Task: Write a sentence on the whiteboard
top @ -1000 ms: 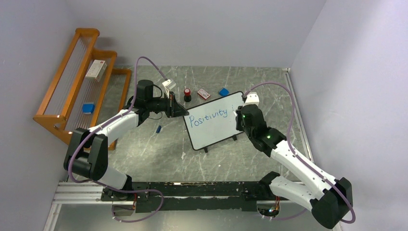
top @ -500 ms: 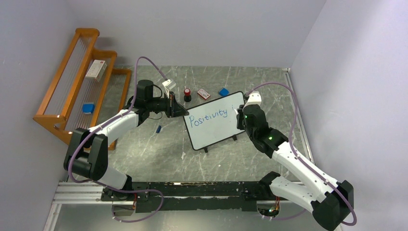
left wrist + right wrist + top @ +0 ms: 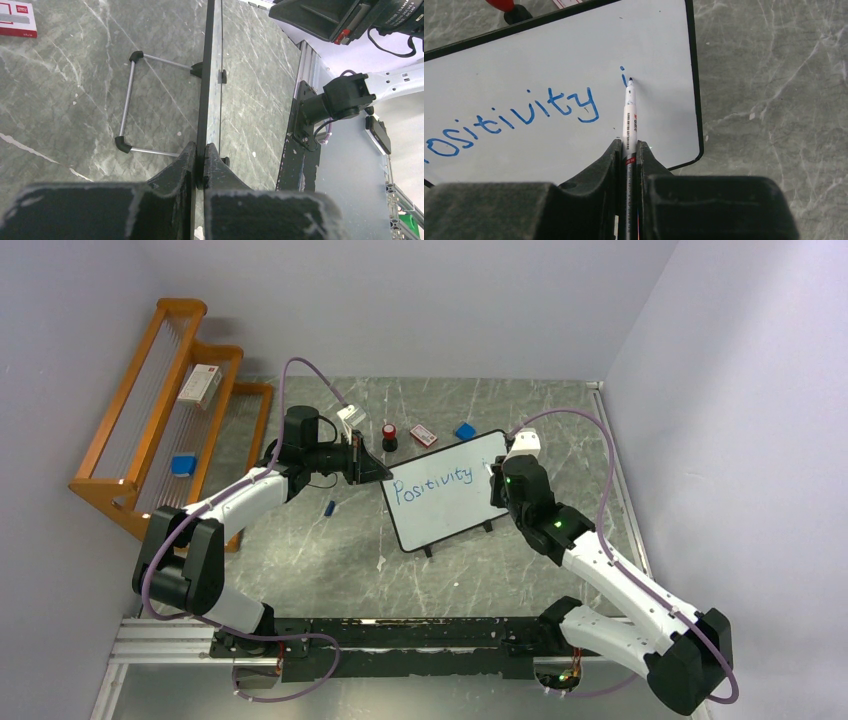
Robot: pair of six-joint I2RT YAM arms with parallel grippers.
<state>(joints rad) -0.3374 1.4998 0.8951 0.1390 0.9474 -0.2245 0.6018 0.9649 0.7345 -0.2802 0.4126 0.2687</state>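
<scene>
Right gripper (image 3: 627, 150), matte black fingers pinched on a slim white marker pen (image 3: 629, 116), holds its tip at the glossy whiteboard (image 3: 524, 55) just beside the "i" ending the blue sentence (image 3: 526, 116), reading "Positivity i". Left gripper (image 3: 199, 153) clamps the board's thin black frame at its left edge, arm stretched out over the grey veined table (image 3: 330, 560)

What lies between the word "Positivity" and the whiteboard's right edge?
In the right wrist view, a single blue letter i with the marker tip right beside it; the rest of the whiteboard there is bare.
</scene>
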